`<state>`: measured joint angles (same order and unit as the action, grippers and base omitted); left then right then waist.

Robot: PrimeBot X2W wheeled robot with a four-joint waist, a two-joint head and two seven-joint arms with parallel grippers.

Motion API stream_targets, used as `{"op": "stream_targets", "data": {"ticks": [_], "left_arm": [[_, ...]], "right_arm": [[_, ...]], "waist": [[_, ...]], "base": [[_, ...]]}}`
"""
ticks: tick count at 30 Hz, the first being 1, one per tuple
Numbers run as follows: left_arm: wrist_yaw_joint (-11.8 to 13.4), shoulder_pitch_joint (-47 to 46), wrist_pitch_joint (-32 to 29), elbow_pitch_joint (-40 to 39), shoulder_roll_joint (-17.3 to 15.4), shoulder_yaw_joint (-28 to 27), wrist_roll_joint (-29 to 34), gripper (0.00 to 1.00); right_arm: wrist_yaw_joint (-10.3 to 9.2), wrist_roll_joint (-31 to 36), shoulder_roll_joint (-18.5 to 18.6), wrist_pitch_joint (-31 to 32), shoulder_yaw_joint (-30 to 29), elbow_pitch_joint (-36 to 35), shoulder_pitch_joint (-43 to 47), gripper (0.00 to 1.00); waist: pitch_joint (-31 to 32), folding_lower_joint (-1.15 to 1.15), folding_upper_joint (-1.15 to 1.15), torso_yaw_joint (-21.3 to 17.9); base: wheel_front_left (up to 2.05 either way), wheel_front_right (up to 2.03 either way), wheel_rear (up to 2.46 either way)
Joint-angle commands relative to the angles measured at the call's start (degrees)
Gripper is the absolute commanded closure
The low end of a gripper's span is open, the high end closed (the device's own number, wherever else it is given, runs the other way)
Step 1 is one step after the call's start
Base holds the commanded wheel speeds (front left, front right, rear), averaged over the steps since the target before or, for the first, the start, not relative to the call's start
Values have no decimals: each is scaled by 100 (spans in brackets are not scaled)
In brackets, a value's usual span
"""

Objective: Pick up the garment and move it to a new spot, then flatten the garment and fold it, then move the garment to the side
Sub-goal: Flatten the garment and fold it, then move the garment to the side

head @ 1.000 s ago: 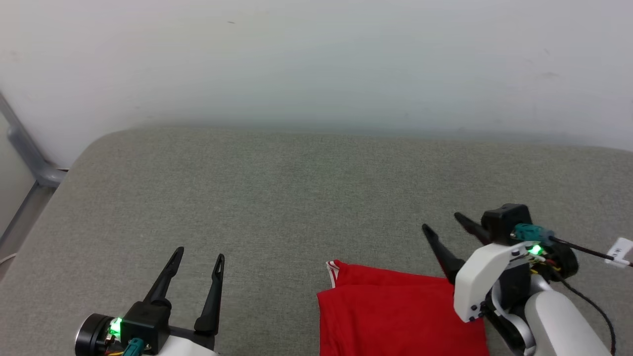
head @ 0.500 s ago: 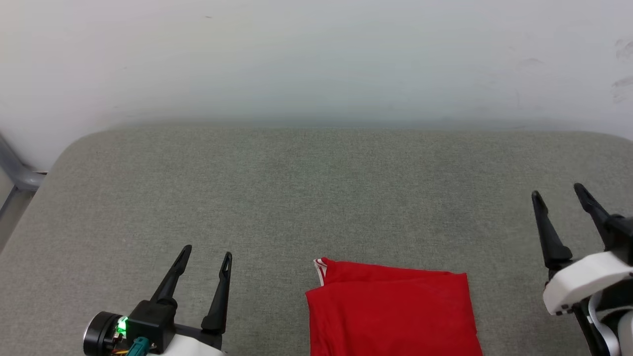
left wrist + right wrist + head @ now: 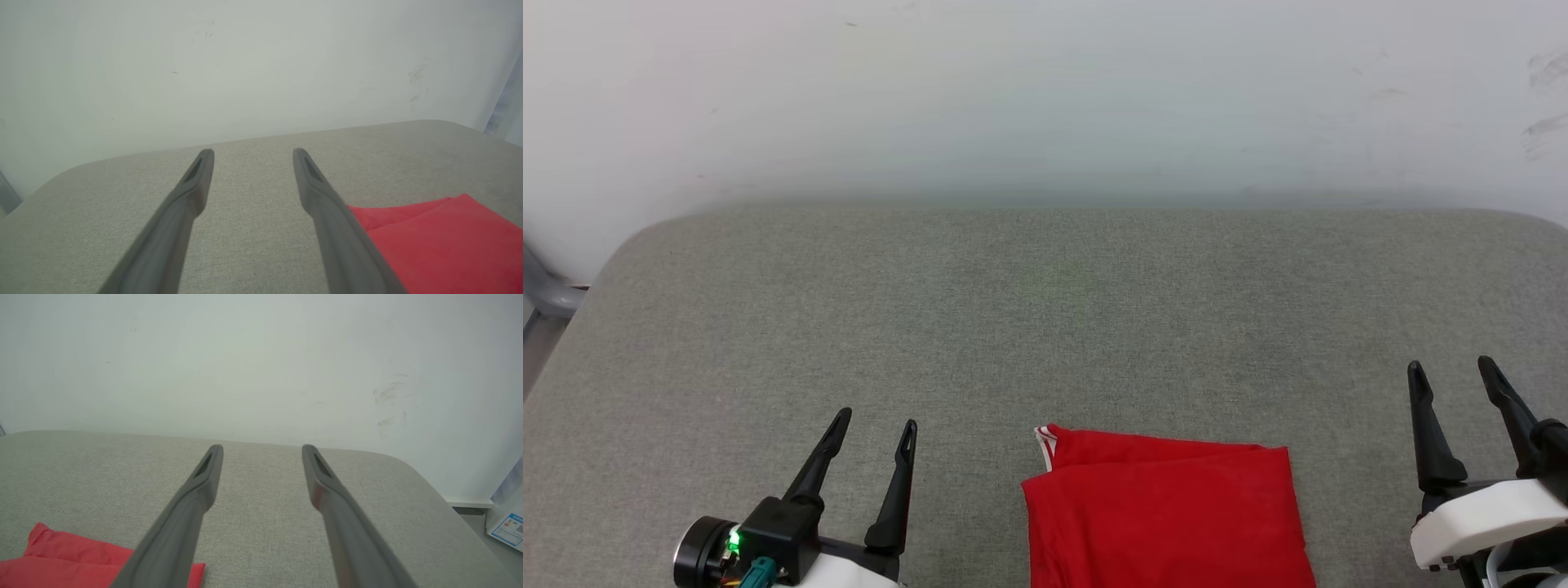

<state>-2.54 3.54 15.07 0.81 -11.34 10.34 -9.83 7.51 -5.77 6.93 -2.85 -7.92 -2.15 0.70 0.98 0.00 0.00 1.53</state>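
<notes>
The garment (image 3: pixel 1164 514) lies folded into a red rectangle on the grey cushion, at the bottom centre of the head view, with a bit of red-and-white striped trim at its far left corner. My left gripper (image 3: pixel 878 425) stands open to its left, apart from the cloth and holding nothing. Off the garment's right edge my right gripper (image 3: pixel 1451 369) is open too, and empty. The left wrist view has the garment (image 3: pixel 441 241) to the right of my open left gripper (image 3: pixel 252 152). In the right wrist view the garment (image 3: pixel 73 559) lies lower left of my open right gripper (image 3: pixel 261 448).
The grey cushioned surface (image 3: pixel 1045 327) runs back to a white wall (image 3: pixel 1045 98). A grey metal frame (image 3: pixel 543 294) stands off its left edge. Off the surface's right corner, something with a blue-and-white printed label (image 3: pixel 506 526) stands on the floor.
My right gripper has drawn back from the garment's far right corner to the right side, open throughout. The camera has shifted a little. The left gripper has moved a little right, toward the garment, which has stayed put.
</notes>
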Motion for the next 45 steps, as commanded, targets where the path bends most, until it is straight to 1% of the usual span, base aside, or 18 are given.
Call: {"op": "stream_targets", "data": {"ticks": [1,9,13,16,22,26,28,32,36,39,44,45], "left_arm": [[-30,8,13,17,28,-33,19,0],[-109,-40,13,50,53,-91,96,0],[-142,-35,13,74,79,-108,128,0],[-171,-36,13,95,90,-122,165,0],[-206,-63,13,98,148,-163,207,0],[-249,-151,13,115,204,-135,248,0],[-254,-197,13,131,221,-117,266,0],[-291,-322,13,149,252,-102,298,0],[-328,-428,13,173,277,-110,326,0],[-342,-480,13,192,290,-121,351,0],[-373,-559,13,204,328,-109,384,0],[-378,-572,13,208,334,-111,395,0]], "right_arm": [[-5,18,-34,-18,8,-32,56,0],[-5,-25,-24,74,40,-51,32,0],[-5,-110,-12,243,91,-26,93,0],[-5,-250,31,762,282,31,231,0],[-5,-580,167,2397,721,-126,632,0],[-5,-853,17,3237,783,-273,744,0],[-5,-857,-25,3595,780,-274,781,0],[-5,-759,-181,4078,573,-163,669,0],[-5,-678,-287,4332,458,-18,509,0],[-5,-686,-331,4418,488,119,413,0],[-4,-640,-360,4531,713,435,345,0],[-3,-627,-361,4548,776,512,339,4]], "waist": [[2,0,0,3],[3,0,0,60],[-21,0,0,99],[-37,0,0,132],[-162,0,0,184],[-299,0,0,250],[-376,0,0,305],[-552,0,0,441],[-711,0,0,580],[-812,0,0,665],[-934,0,0,769],[-946,0,0,780]], "base": [[0,0,0],[0,0,0],[0,0,0],[0,0,0],[0,0,0],[0,0,0],[0,0,0],[0,0,0],[0,0,0],[0,0,0],[0,0,0],[0,0,0]]}}
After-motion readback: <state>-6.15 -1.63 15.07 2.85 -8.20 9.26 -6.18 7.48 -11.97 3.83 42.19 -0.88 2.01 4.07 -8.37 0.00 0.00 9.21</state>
